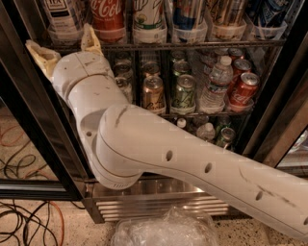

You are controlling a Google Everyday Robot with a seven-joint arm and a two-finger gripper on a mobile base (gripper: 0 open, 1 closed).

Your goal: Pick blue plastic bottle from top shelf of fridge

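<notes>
Nothing of the pick is done so far: the clear plastic bottle with a white, dark-lettered label stands in its clear cup-like holder at the upper left of the frame. It is on the top dark wire shelf of the drinks fridge with black door frames and a steel louvred base. Only its lower part is in view, just left of a red Coca-Cola bottle. The final reach, the closing and the lift out all remain, I judge. The two-finger gripper sits just below the bottle at the shelf's front edge, its tan fingers spread wide apart and holding nothing; whether they touch the holder cannot be told. The thick white arm comes in from the lower right, bends at a fat elbow low and left of centre, then turns up toward the upper left, covering part of the lower rack of cans.
</notes>
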